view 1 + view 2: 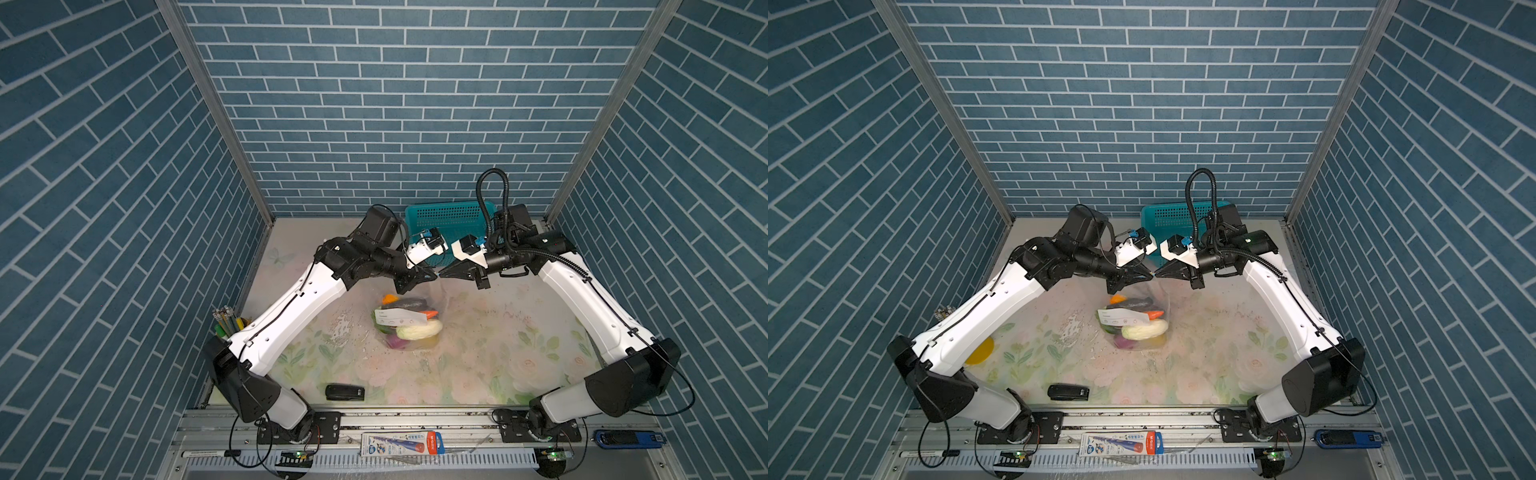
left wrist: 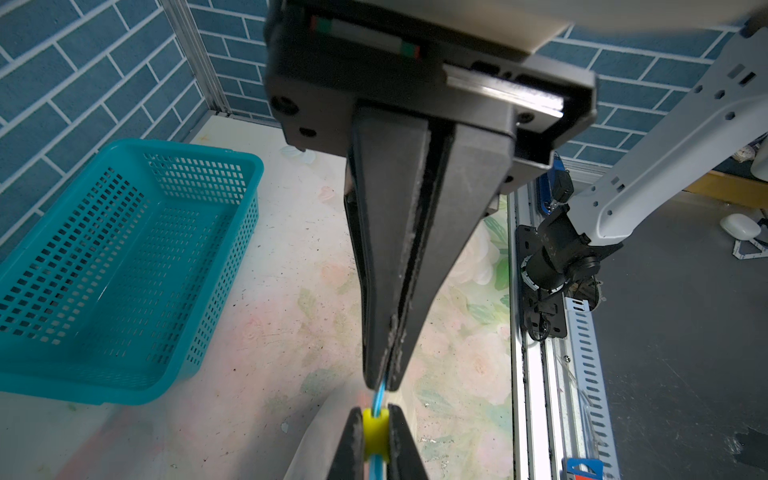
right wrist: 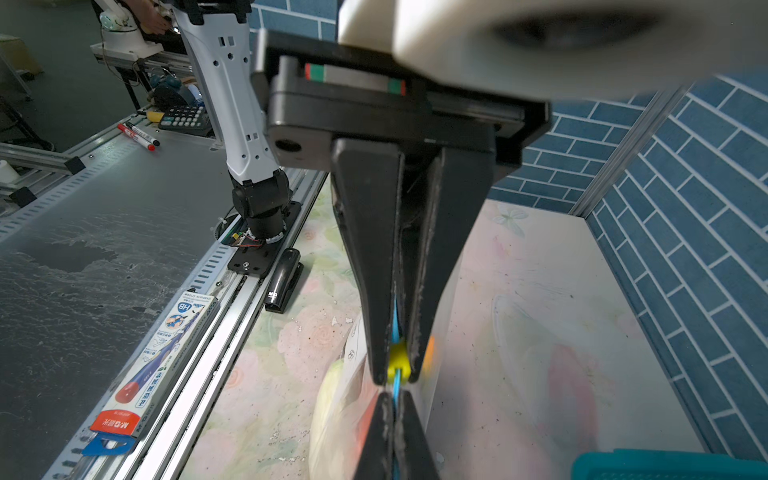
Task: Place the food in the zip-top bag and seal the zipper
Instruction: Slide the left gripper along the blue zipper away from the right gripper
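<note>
Floral bench (image 1: 478,332): at twelve o'clock from the bagged food (image 1: 415,330), left hand (image 2: 380,380) pinches zipper (image 2: 378,397), right hand (image 3: 395,374) its slider (image 3: 397,357).

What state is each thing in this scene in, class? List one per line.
zip-top bag, holding the food, top edge lifted
zipper, seal not discernible
left end effector, shut on the zipper
right end effector, shut on the slider tab
basket, empty
stapler, closed

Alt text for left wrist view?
The left gripper is shut on the light-blue zipper strip, facing the right gripper, shut on its small yellow slider tab. A teal perforated plastic basket stands on the floral table.
</note>
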`<state>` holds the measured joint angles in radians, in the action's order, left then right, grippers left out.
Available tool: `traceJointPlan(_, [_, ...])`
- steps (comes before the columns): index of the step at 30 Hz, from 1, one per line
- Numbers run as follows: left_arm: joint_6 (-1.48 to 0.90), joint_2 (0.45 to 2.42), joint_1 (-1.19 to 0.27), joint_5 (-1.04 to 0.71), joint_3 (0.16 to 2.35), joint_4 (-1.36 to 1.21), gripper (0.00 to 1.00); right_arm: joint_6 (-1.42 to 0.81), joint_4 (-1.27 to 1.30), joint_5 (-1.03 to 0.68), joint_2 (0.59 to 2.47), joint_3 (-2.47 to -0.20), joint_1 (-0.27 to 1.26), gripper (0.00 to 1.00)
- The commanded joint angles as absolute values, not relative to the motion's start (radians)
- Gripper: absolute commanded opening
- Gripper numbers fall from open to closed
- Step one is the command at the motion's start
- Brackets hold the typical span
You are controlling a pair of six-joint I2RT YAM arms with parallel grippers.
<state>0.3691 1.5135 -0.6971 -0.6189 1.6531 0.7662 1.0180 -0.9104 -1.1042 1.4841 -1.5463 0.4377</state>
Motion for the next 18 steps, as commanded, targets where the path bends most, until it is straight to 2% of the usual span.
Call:
traceJointPlan(1, [0.363,1.489,-0.69,-0.628,1.643,0.74,0.05,1.045,-0.937,-1.124,1.483,-1.568,0.443,0.0])
traceJointPlan(18, [0.37,1.45,-0.688,-0.574,1.618,0.761,0.05,1.045,-0.943,-1.084,1.434,-1.558,0.44,0.0])
